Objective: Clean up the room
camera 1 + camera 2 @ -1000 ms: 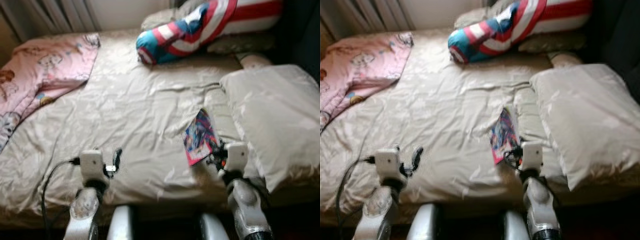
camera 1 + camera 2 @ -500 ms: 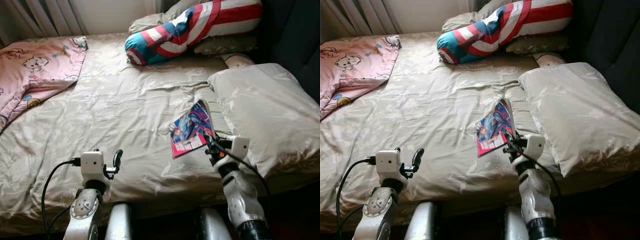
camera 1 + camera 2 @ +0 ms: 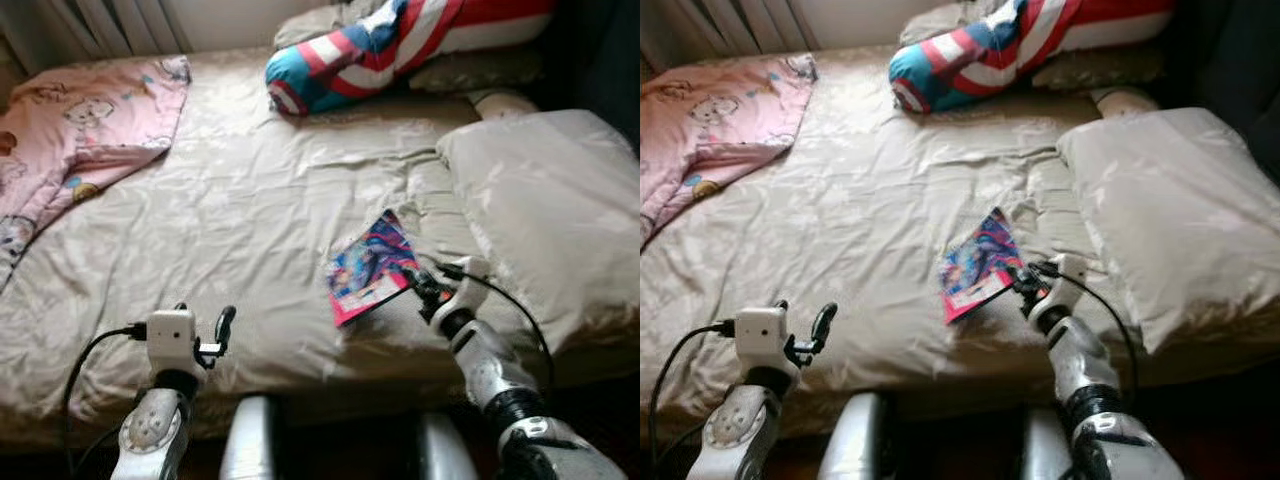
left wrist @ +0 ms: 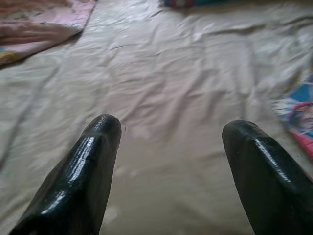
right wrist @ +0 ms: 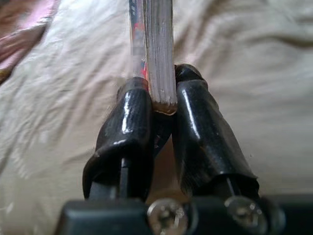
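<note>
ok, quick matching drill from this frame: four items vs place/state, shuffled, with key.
Items:
1. book
2. left pincer
3. pink blanket
4. striped pillow

Place or state:
A. open, over bare sheet
B. at the head of the bed
C. clamped by its edge in the right pincer
D. spread on the bed's far left side

Pairs: 1-C, 2-A, 3-D, 4-B

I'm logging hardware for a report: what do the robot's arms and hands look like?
Both arms are silver metal. The left hand has a white boxy wrist block with a black cable looping off. The right hand has a thin black cable too. Fingers are long, glossy black, rounded.
</note>
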### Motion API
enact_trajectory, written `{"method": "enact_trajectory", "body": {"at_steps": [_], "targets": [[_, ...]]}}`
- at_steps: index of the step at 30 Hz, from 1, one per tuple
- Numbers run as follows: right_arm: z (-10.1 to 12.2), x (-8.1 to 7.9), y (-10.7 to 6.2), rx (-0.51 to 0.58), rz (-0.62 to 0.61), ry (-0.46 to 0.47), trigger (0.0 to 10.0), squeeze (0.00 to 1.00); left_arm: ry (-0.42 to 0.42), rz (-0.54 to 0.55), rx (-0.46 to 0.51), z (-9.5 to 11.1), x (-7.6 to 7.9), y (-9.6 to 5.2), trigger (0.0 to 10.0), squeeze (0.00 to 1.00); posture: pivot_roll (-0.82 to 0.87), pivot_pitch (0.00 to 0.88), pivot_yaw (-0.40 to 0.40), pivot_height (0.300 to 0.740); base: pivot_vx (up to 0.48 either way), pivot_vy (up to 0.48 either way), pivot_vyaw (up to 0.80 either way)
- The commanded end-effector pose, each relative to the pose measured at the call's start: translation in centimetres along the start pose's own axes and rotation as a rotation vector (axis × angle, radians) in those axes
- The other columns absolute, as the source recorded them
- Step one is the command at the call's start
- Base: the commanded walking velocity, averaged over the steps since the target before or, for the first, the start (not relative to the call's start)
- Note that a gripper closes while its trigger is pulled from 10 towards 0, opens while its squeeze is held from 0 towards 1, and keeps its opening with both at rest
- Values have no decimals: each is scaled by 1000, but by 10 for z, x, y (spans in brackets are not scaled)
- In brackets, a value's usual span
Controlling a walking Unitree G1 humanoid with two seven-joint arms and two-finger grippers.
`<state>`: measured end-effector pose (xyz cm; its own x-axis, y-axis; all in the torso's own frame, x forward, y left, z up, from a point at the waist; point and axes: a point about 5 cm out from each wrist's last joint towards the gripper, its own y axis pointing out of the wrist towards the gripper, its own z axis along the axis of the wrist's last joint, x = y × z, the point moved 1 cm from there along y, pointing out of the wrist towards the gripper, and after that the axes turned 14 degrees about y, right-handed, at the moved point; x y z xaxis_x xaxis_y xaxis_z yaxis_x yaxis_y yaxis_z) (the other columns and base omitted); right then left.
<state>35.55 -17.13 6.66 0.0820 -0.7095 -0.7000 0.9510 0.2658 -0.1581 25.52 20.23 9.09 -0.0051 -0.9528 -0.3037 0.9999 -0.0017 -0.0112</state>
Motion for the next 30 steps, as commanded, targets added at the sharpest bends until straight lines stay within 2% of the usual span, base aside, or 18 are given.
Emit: {"method": "enact_trajectory", "body": {"at_steps": [1,12,14,30], "targets": [[1,0,1,18,-16,32,10000,0,25,-13,-12,1,-1,-3,10000,0,103,265,84,592,0,0,0],[-8,20,-8,-5,-115,68,10000,0,37,-22,-44,1,-5,-21,10000,0,133,342,105,592,0,0,0],[-6,29,-11,-3,-176,61,10000,0,37,-28,-65,1,-6,-29,10000,0,134,359,106,592,0,0,0],[-2,41,-17,-13,-253,19,10000,0,30,-33,-103,4,-5,-39,10000,0,144,392,105,592,0,0,0]]}}
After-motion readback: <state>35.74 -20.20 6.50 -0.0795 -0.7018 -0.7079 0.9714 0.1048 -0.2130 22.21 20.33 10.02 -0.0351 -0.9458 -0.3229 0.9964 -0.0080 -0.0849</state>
